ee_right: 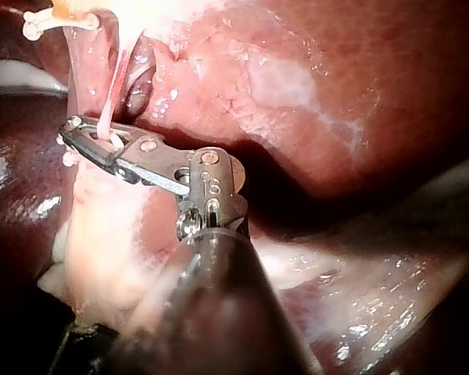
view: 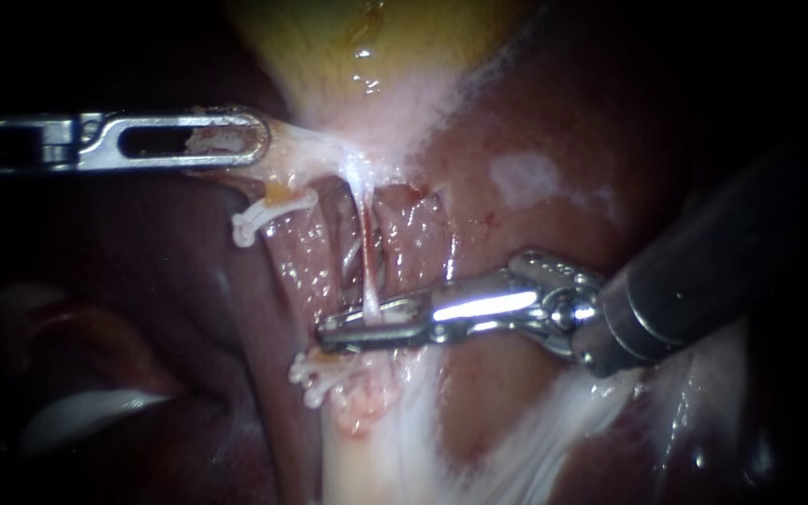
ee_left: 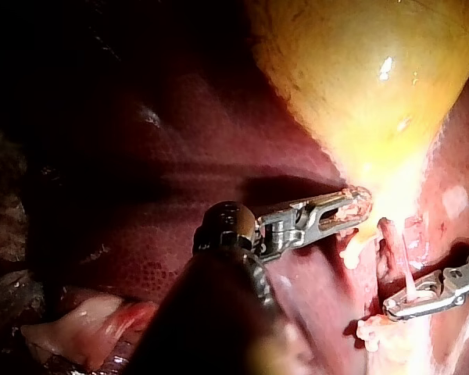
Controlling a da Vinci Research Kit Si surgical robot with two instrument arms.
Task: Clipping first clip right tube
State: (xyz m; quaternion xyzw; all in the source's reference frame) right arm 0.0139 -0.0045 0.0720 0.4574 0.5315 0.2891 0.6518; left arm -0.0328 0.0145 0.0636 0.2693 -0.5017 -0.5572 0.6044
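The thin pink right tube (view: 365,252) runs down from the pale neck of the yellow gallbladder (view: 357,47). My right instrument (view: 339,332) reaches in from the right, its long jaws lying nearly parallel, one on each side of the tube's lower end, shut on it. In the right wrist view the tube (ee_right: 113,86) drops between those jaws (ee_right: 82,133). My left instrument (view: 236,140) comes in level from the left, jaws shut on pale tissue at the gallbladder neck. The left wrist view shows the same hold (ee_left: 352,207).
Two white clips sit to the left of the tube, an upper one (view: 268,213) and a lower one (view: 322,374). Dark red liver (view: 563,140) surrounds the field. Glistening pale tissue (view: 395,440) lies below the right instrument's jaws.
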